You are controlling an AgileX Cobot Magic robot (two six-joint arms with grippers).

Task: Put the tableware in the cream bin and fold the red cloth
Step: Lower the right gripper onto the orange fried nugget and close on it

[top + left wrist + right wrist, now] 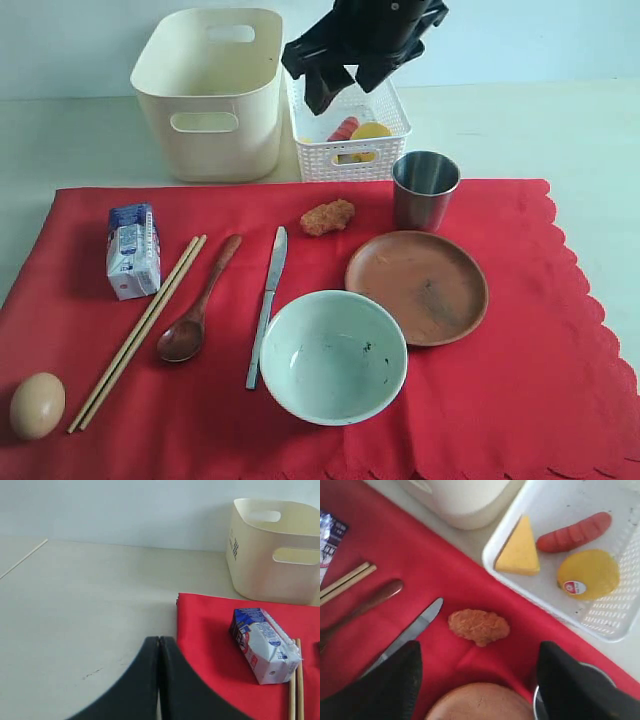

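On the red cloth [500,400] lie the chopsticks [138,332], wooden spoon [198,300], knife [267,305], pale bowl [333,356], brown plate [416,287] and steel cup [425,190]. The cream bin [210,95] stands empty behind the cloth's far left. My right gripper [343,88] hangs open and empty in the air over the cloth; from its wrist I see the knife tip [427,615] and the plate rim [480,702] below. My left gripper [159,639] is shut on nothing, raised over bare table beside the cloth's corner [210,630], and out of the exterior view.
A white lattice basket [350,135] right of the bin holds cheese [520,550], a sausage [575,532] and a lemon [589,574]. A fried nugget [327,217], a milk carton [133,250] and an egg [37,405] lie on the cloth among the tableware.
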